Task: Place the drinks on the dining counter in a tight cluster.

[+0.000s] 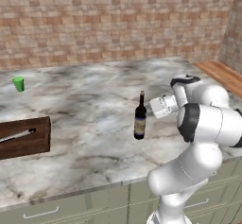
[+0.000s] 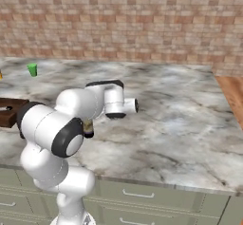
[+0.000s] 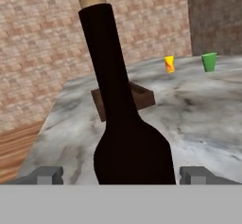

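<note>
A tall dark wine bottle (image 1: pixel 140 119) with a label stands upright on the marble dining counter (image 1: pixel 85 100), towards its front right. My gripper (image 1: pixel 149 109) reaches it from the right at neck and shoulder height. In the hand view the wine bottle (image 3: pixel 127 138) rises between my two fingertips (image 3: pixel 46 175), which stand wide apart on either side without touching it; the gripper (image 3: pixel 122 175) is open. In the right base view my arm hides all but a sliver of the bottle (image 2: pixel 88 128). The water bottle and the red bottle are out of view.
A dark wooden tray (image 1: pixel 23 138) with a metal utensil lies at the counter's left. A small green cup (image 1: pixel 18 83) stands at the far left, with a yellow cup (image 3: pixel 169 63) near it. A brick wall backs the counter. Wooden floor (image 1: pixel 222 74) lies to the right.
</note>
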